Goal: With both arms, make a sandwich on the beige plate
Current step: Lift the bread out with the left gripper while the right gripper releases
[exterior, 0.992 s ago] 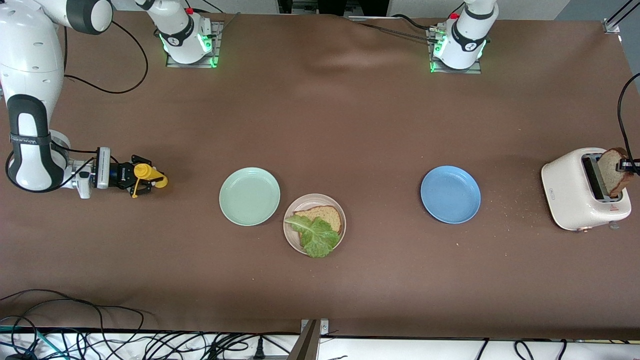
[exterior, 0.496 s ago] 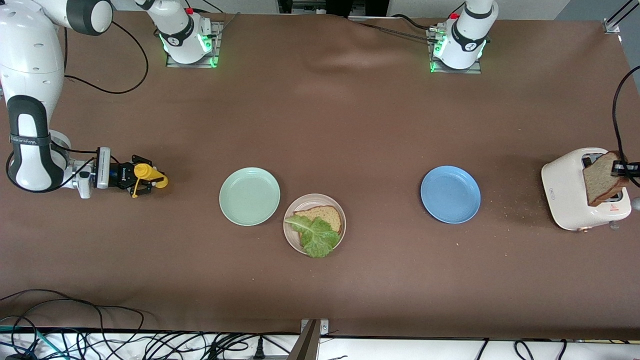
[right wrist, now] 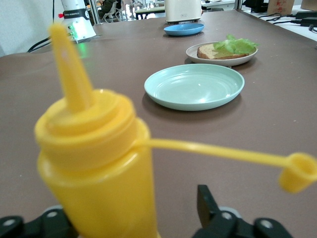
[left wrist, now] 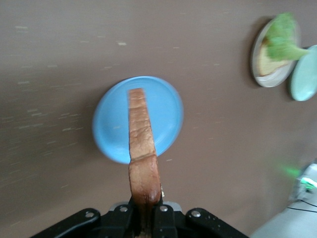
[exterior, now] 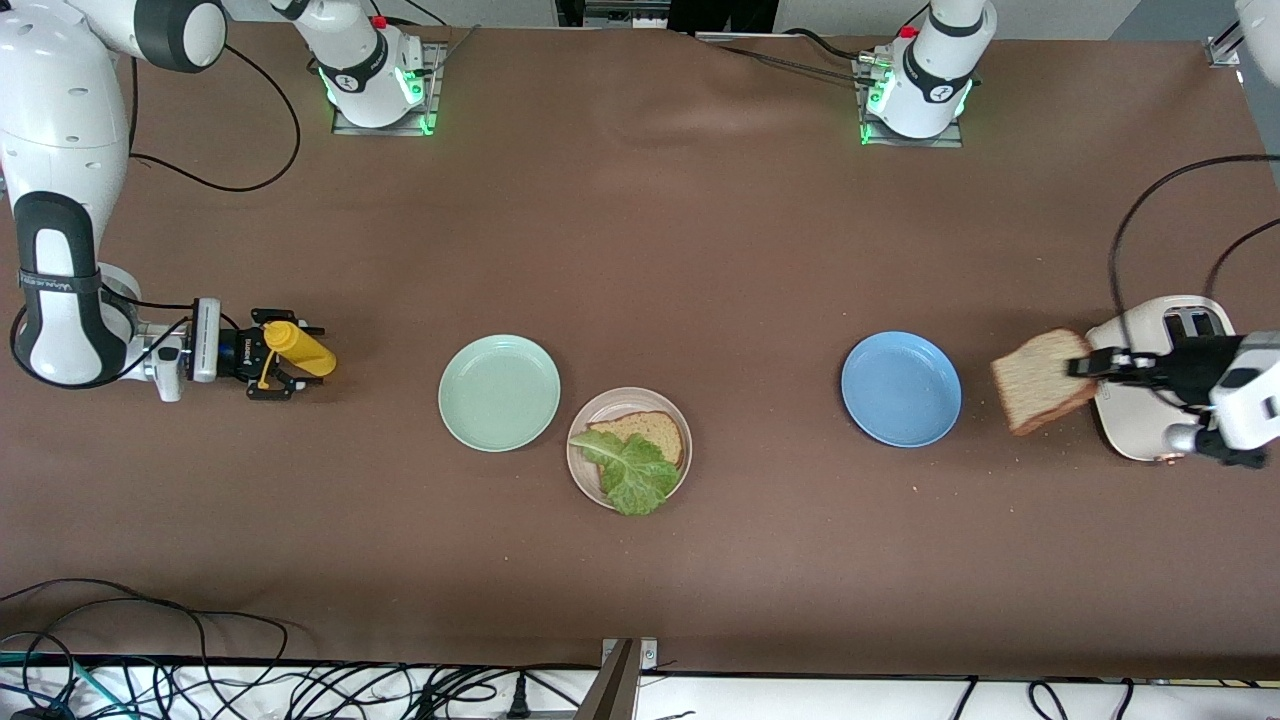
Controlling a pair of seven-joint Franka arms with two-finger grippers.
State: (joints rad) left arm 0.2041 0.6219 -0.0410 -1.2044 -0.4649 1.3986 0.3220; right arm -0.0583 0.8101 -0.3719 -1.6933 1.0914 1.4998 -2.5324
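The premises were a robotics laboratory set up as a test bench, not a working kitchen. Two white arm bases (exterior: 375,70) (exterior: 922,80) were bolted to metal plates at one edge of a long table (exterior: 640,250) covered in brown matting, each base lit by green status lights. Loose black cables (exterior: 200,680) lay tangled along the white edge strip nearest the front camera. Kitchen items appeared only as props: a cream toaster (exterior: 1165,375), plastic plates and a yellow squeeze bottle (right wrist: 99,163). The right wrist view showed further tables (right wrist: 148,7) and equipment in the background.
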